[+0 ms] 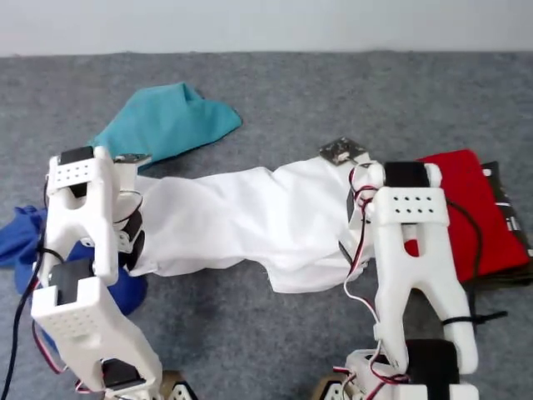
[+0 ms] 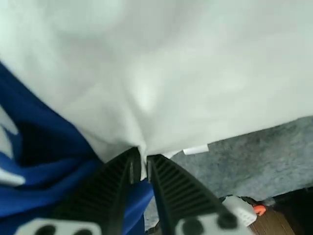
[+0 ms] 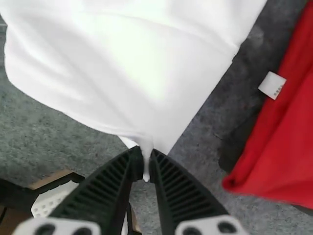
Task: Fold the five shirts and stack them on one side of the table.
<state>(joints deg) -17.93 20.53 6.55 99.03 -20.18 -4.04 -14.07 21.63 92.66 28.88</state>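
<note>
Right now each of your tools is closed narrow on cloth. The left tool (image 2: 140, 169) pinches a gathered edge of the white shirt (image 1: 250, 221), and the right tool (image 3: 145, 169) pinches the opposite edge. The shirt lies stretched and wrinkled across the middle of the table (image 1: 333, 92), between the two arms.

Each pinch looks thin, with only a small fold of fabric between the jaws, so move slowly and avoid any sharp tug that could pull the cloth free. Lay both ends down together, with just enough tension to flatten the wrinkles. Then open both tools and leave the shirt spread out, still unfolded.

On the left, the blue shirt (image 1: 21, 237) sits right against your grasp, so lift clear before you travel or you may drag it along. The teal shirt (image 1: 166, 121) touches the white one's far left corner and needs the same care. The red shirt (image 1: 466, 208) lies flat on a dark item (image 1: 508, 208) at the right, probably the stack, so plan the fold to finish near it.
</note>
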